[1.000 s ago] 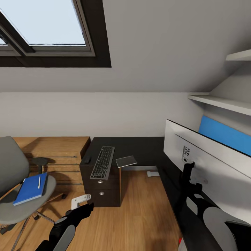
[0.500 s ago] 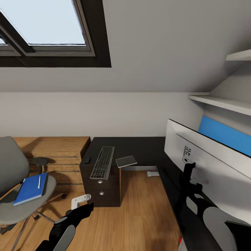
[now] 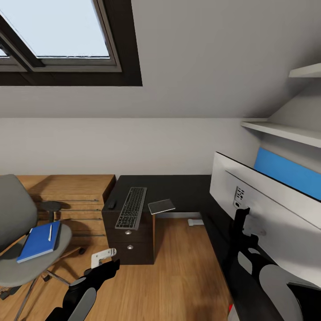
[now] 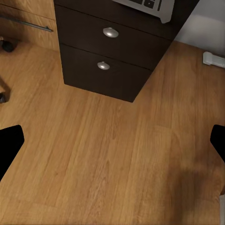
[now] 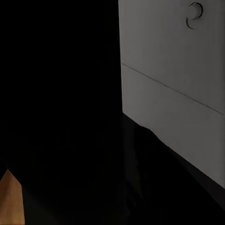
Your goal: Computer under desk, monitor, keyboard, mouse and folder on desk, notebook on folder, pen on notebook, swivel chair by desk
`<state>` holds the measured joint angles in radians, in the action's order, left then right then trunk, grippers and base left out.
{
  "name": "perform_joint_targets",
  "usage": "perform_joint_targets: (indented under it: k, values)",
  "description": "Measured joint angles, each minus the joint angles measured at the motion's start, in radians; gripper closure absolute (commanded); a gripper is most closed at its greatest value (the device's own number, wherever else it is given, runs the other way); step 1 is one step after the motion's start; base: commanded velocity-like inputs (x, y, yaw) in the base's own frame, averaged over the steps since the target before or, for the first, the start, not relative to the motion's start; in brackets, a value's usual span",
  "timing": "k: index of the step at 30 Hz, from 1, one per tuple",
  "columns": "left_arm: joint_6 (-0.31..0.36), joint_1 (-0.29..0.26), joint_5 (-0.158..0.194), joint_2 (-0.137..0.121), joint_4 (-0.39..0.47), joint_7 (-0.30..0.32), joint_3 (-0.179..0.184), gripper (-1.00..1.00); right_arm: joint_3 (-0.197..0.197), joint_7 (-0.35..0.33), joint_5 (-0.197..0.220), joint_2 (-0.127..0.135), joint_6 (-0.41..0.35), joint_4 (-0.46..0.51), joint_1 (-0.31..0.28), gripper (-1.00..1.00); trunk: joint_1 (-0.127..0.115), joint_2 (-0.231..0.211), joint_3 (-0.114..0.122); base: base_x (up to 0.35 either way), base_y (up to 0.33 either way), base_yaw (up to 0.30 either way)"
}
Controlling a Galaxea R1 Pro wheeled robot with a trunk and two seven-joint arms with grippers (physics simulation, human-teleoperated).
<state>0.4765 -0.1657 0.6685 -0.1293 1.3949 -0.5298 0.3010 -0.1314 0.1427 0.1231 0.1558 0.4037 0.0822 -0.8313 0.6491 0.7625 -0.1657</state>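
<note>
Monitor just beside right tool, on desk

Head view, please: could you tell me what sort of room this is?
Probably an attic home office or study: a skylight in the sloped ceiling, a dark desk with keyboard and monitor, and a swivel chair.

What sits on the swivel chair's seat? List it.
On the swivel chair seat lies a blue notebook with a white pen on top. Anything beneath the notebook is covered.
</note>
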Motion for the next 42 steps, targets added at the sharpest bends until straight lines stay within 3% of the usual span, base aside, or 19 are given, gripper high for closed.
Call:
perform_joint_targets:
  k: [23,42]
  values:
    - [0.000,0.000,0.000,0.000,0.000,0.001,0.000,-1.00,-0.001,-0.001,-0.004,0.001,0.000,-0.001,0.000,1.00,0.000,0.000,0.000,-0.005,0.000,0.000]
    - [0.001,0.000,0.000,0.000,-0.001,0.002,0.004,-1.00,0.001,-0.002,-0.007,-0.001,0.001,-0.002,0.000,1.00,0.001,0.000,0.000,-0.309,0.000,0.000]
